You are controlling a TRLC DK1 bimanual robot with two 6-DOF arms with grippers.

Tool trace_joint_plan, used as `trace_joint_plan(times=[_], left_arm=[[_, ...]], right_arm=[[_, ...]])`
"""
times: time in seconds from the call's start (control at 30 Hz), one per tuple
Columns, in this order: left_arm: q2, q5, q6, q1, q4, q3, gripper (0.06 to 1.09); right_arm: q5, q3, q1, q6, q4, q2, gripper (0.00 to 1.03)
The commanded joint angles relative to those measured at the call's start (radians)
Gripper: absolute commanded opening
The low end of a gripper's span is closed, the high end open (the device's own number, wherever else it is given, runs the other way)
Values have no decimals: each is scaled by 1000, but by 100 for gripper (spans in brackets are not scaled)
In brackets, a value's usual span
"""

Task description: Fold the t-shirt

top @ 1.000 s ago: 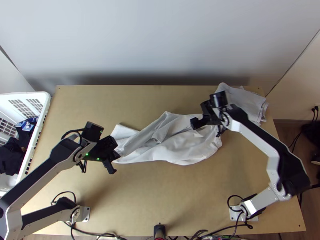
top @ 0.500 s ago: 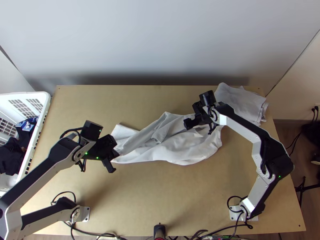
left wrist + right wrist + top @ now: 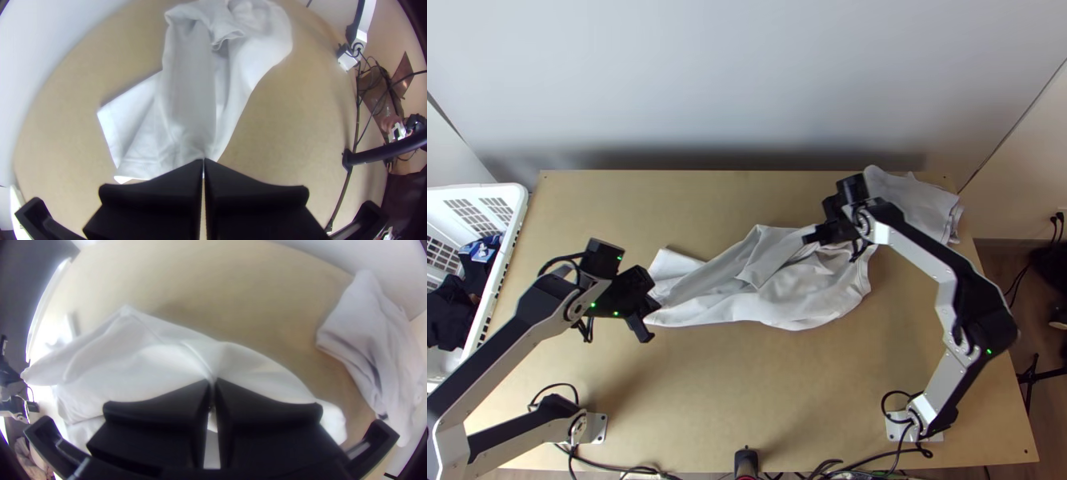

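The white t-shirt (image 3: 799,300) lies bunched and creased across the middle of the table, stretched sideways between the grippers. At its left end is my left gripper (image 3: 651,318); in the left wrist view the left gripper (image 3: 204,162) is shut on an edge of the shirt (image 3: 189,98). My right gripper (image 3: 821,238) sits at the shirt's upper right part. In the right wrist view, folds of the shirt (image 3: 133,369) run into the right gripper (image 3: 212,382), which is shut on the cloth. The arm and gripper cover part of the shirt there.
A folded whitish cloth (image 3: 915,200) lies at the table's far right corner, also seen as a grey-white cloth (image 3: 378,342) in the right wrist view. The white basket (image 3: 517,228) with dark clothes stands at the left. Bare tabletop (image 3: 747,384) lies nearer the bases.
My right gripper moved left over the shirt, then slightly back right and away from the bases. My left gripper shifted slightly left, and the shirt's left end went with it. A fold in the middle shifted.
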Motion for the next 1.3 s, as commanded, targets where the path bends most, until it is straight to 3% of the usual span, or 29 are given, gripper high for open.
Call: trace_joint_plan(times=[0.0,0.27,0.63,0.87,1.0,1.1,1.27], left_arm=[[-14,-20,1,77,13,15,9],[-14,-28,-30,104,39,38,9],[-152,-49,-188,75,158,209,9],[-174,-117,-136,74,234,308,9],[-189,-160,-136,68,274,328,9],[-216,-183,-137,58,299,330,9],[-261,-220,-139,58,322,382,9]], right_arm=[[2,6,-40,2,1,-128,3],[2,-27,-63,-18,4,-392,3],[2,-138,-25,-47,25,-718,3],[35,-148,-25,-30,28,-875,3],[45,-188,-25,-19,48,-972,3],[43,-210,-25,39,47,-1062,3],[54,-214,-37,37,24,-1154,3]])
